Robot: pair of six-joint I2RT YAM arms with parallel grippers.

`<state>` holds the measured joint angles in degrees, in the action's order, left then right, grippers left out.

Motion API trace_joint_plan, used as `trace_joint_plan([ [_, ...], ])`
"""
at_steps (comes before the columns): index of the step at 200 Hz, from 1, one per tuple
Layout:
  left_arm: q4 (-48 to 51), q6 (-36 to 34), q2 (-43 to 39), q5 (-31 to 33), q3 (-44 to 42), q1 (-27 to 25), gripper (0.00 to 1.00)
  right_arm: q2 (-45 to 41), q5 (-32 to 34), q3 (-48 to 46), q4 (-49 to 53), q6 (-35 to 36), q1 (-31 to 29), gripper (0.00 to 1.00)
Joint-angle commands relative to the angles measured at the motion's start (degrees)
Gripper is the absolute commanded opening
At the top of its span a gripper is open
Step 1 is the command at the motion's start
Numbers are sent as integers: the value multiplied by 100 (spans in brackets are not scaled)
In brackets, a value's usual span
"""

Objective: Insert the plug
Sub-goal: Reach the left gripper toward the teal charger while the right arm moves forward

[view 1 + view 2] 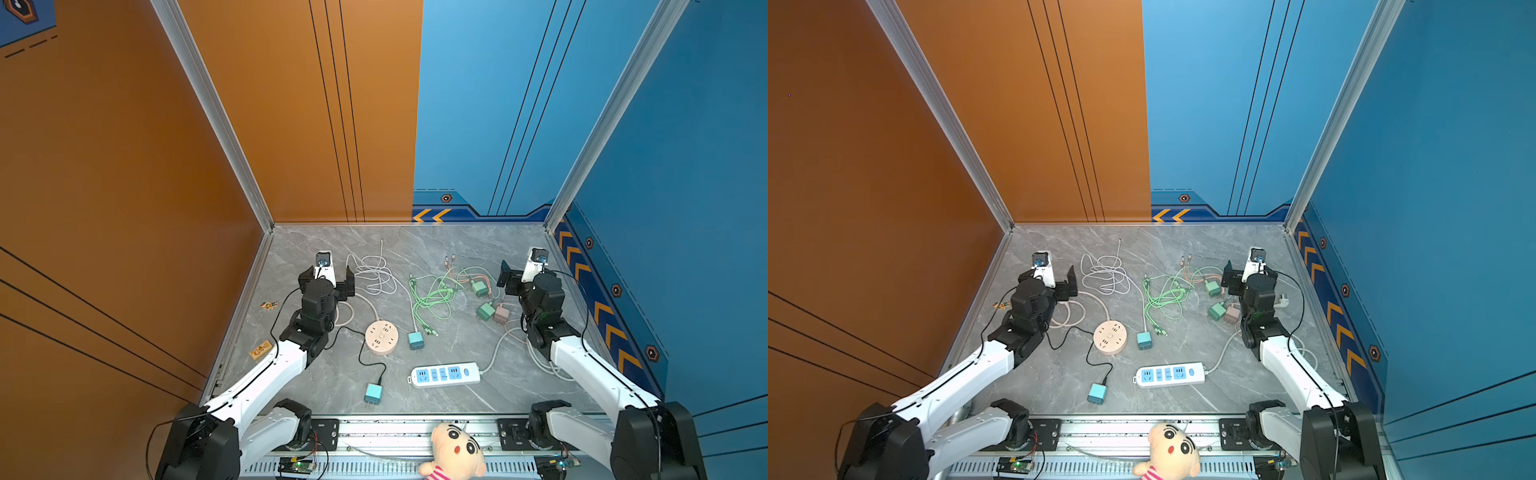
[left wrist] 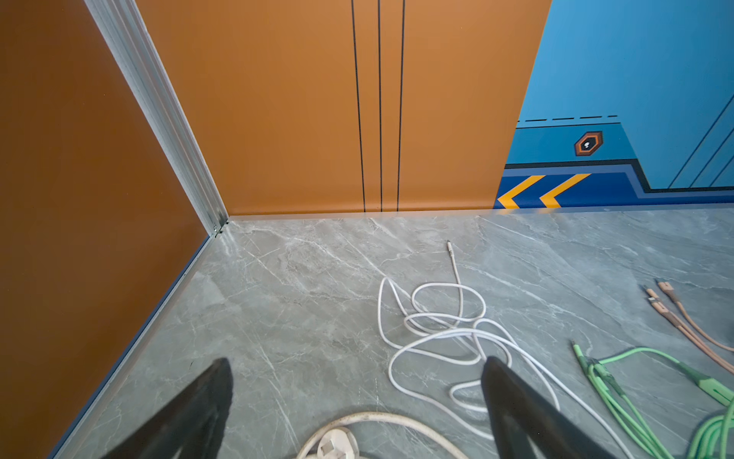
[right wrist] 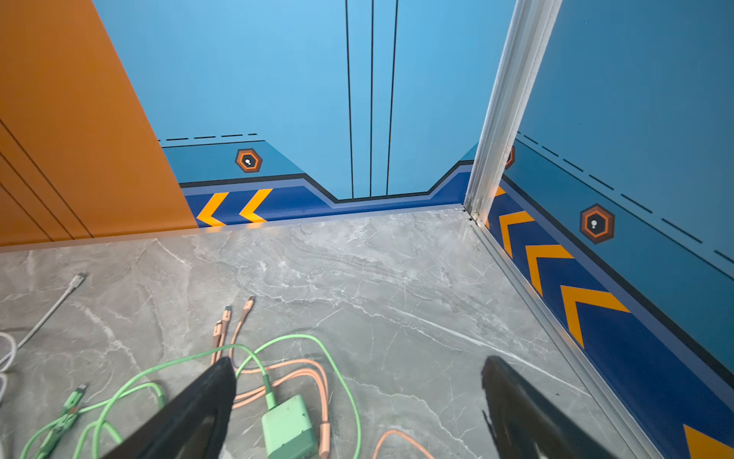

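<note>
Teal plug (image 1: 372,392): lies loose on the desk (image 1: 498,399) at 7 o'clock, prongs toward the front edge. White power strip (image 1: 444,374): sits at 5 o'clock. Round pink socket (image 1: 381,337): rests near centre. Left jaws, 10 o'clock: stand spread wide. Right jaws, 2 o'clock: likewise spread wide.

Plush doll (image 1: 453,451): at the front edge, on the metal rail (image 1: 395,428).
Wooden tag (image 1: 260,349): flat beside the orange wall (image 1: 124,208).
Small figure (image 1: 269,305): farther back along that wall.
Tabletop (image 1: 457,249): grey marble.
Blue wall (image 1: 685,208): yellow chevrons (image 1: 602,311) along its foot.
</note>
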<state>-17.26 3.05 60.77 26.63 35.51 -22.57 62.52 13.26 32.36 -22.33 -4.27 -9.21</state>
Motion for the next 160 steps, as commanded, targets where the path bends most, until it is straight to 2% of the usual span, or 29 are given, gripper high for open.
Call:
trace_joint_plan([
  [1, 1129, 123, -102, 338, 346, -250, 98, -74, 309, 313, 845, 25, -260, 98],
  [16, 1137, 209, -248, 397, 277, -539, 98, 15, 348, 568, 1257, 24, -504, 98],
  [30, 1295, 378, -369, 191, 249, -696, 100, 138, 343, 926, 1821, 16, -771, 98],
  [50, 2108, 1031, -234, -58, 546, -832, 90, 372, 231, 1490, 2511, 116, -1238, 99],
  [77, 3130, 1458, -118, 127, 857, -1373, 89, 817, 376, 2171, 3091, 366, -1877, 100],
  [94, 3537, 1794, -155, 110, 938, -1655, 87, 1061, 548, 2407, 3160, 515, -2268, 100],
  [99, 3662, 1886, -154, 112, 960, -1755, 82, 1113, 615, 2436, 3125, 570, -2374, 100],
  [119, 4134, 2153, -197, 149, 1006, -2199, 83, 1249, 762, 2434, 2920, 751, -2689, 100],
  [160, 5313, 2886, -195, 336, 1253, -2885, 85, 1377, 672, 2714, 3235, 365, -2740, 100],
])
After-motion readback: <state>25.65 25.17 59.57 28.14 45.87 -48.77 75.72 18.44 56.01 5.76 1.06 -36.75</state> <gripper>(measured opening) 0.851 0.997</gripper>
